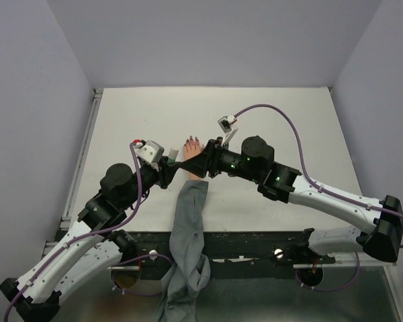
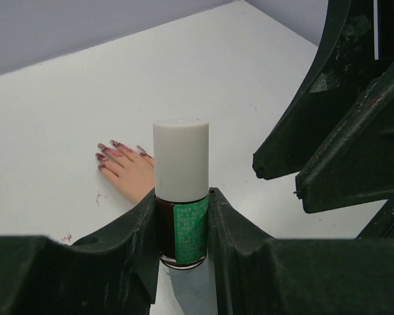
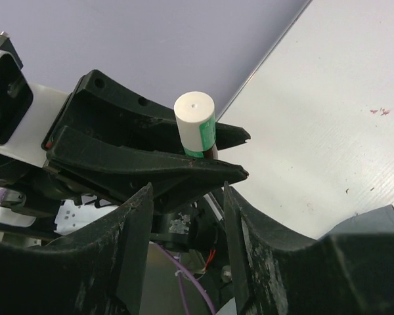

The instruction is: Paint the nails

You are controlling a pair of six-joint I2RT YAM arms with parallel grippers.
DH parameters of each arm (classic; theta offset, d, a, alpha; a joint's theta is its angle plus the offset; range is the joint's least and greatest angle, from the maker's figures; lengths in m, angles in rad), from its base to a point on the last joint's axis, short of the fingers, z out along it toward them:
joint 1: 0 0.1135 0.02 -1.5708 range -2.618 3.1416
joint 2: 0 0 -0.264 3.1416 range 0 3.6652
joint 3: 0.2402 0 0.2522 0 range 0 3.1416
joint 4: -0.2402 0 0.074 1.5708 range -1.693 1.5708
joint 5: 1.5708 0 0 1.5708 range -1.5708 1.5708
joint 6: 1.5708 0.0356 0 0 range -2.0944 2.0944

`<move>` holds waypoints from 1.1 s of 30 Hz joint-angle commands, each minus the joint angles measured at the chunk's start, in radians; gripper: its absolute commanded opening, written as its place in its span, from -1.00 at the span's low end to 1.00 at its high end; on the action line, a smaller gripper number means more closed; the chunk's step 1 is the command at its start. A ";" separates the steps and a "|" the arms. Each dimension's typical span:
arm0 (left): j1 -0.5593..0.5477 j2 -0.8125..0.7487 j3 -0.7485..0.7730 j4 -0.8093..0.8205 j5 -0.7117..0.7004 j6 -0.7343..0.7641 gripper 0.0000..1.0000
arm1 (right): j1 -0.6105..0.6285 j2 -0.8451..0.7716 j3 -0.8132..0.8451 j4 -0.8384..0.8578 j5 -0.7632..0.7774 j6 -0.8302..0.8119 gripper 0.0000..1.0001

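My left gripper (image 2: 182, 195) is shut on a small nail polish bottle (image 2: 181, 216) with a white cap (image 2: 180, 157), dark red contents and a green label, and holds it upright. The peach mannequin hand (image 2: 132, 172) lies flat on the table well below the bottle, with dark red-purple nails (image 2: 105, 155) at its fingertips. In the top view the hand (image 1: 190, 149) lies between the two grippers. My right gripper (image 3: 187, 197) is open and empty. It points at the left gripper, and the bottle cap (image 3: 194, 118) stands just beyond its fingers.
The grey fabric sleeve (image 1: 188, 228) runs from the hand over the table's near edge. The right gripper's black fingers (image 2: 315, 151) hang close to the right of the bottle. Small red paint spots (image 3: 379, 111) mark the white table (image 1: 289, 121).
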 commanded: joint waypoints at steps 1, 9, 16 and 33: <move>-0.004 0.009 0.015 0.000 -0.025 -0.006 -1.00 | 0.009 0.034 0.038 0.078 0.067 0.043 0.07; -0.004 0.012 0.015 -0.002 -0.012 -0.005 -1.00 | 0.009 0.102 0.096 0.076 0.112 0.065 0.00; -0.005 0.019 0.016 -0.003 -0.012 -0.003 -1.00 | 0.009 0.131 0.125 0.075 0.113 0.057 -0.02; -0.004 0.033 0.019 -0.008 -0.012 0.000 -1.00 | 0.011 0.188 0.165 0.076 0.075 0.051 -0.16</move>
